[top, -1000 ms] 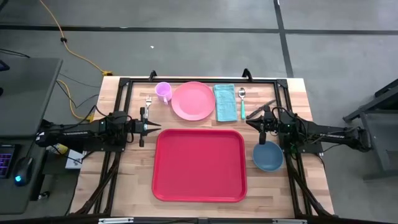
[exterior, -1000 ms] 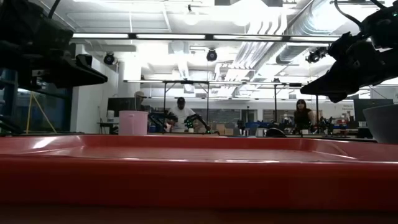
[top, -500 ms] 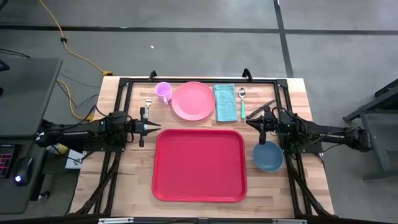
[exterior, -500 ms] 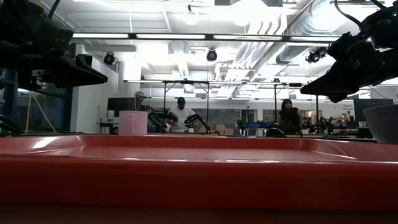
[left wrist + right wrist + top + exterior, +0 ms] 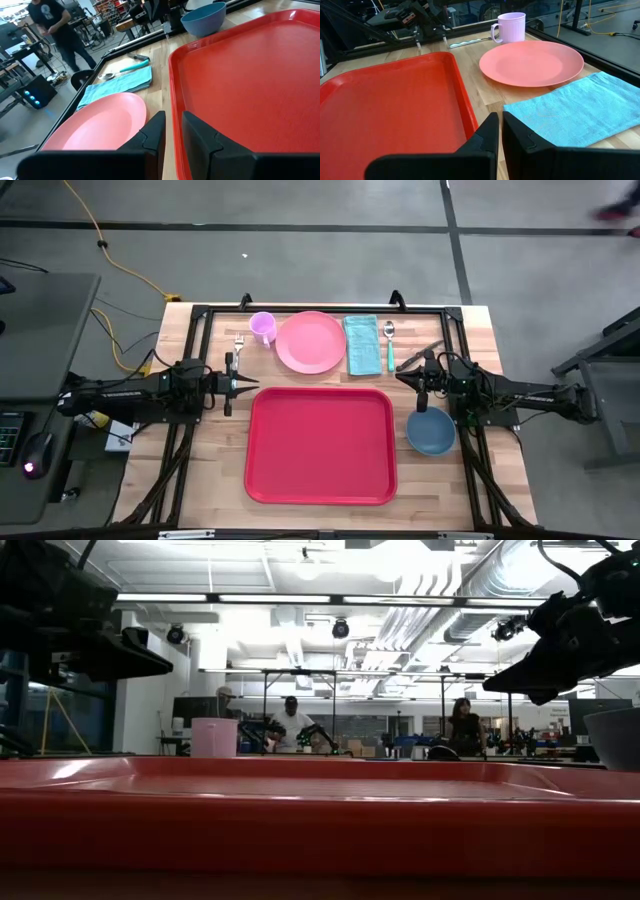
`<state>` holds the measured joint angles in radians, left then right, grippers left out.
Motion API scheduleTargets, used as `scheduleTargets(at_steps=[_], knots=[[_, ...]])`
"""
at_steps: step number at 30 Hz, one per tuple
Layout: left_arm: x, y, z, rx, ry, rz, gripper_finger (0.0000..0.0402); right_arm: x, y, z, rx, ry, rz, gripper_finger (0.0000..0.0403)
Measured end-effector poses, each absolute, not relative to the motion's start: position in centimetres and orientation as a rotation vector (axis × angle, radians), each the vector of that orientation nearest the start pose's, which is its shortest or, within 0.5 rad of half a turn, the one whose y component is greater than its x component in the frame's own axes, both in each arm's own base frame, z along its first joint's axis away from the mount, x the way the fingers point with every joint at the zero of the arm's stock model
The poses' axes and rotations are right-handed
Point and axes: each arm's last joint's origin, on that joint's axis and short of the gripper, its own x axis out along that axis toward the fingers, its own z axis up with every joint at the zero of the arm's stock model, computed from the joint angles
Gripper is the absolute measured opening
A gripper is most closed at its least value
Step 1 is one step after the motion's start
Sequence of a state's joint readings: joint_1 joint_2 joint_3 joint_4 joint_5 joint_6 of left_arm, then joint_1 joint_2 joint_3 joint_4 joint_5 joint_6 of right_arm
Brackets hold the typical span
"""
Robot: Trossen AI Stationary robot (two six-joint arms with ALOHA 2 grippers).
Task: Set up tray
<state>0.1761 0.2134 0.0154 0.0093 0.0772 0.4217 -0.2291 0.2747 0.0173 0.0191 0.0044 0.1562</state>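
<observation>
Left gripper (image 5: pixel 243 386) hovers just off the tray's left edge near its far corner, fingers (image 5: pixel 152 135) parted by a narrow gap, holding nothing. Right gripper (image 5: pixel 408 369) sits off the tray's far right corner, fingers pressed together — empty.

The tray (image 5: pixel 320 444) lies flat at the centre of the table (image 5: pixel 480 340), nothing on it. Beyond its far edge, in a row: fork (image 5: pixel 238 342), mug (image 5: pixel 263 328), plate (image 5: pixel 311 342), cloth (image 5: pixel 361 344), spoon (image 5: pixel 389 344). A blue bowl (image 5: pixel 431 432) stands just right of the tray — under the right arm.
</observation>
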Motion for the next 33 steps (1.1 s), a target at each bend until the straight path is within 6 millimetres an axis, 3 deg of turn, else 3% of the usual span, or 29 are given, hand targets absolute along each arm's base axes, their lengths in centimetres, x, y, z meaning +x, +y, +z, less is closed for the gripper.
scheduleTargets(at_steps=[26, 33], knots=[[10.79, 1.74, 15.35, 0.393, 0.192, 0.077, 0.0095, 10.91, -2.56, 14.79, 0.182, 0.219, -0.251, 0.0], [10.79, 1.74, 15.36, 0.316, 0.188, 0.086, 0.0095, 10.91, -2.56, 14.79, 0.182, 0.219, -0.251, 0.0]])
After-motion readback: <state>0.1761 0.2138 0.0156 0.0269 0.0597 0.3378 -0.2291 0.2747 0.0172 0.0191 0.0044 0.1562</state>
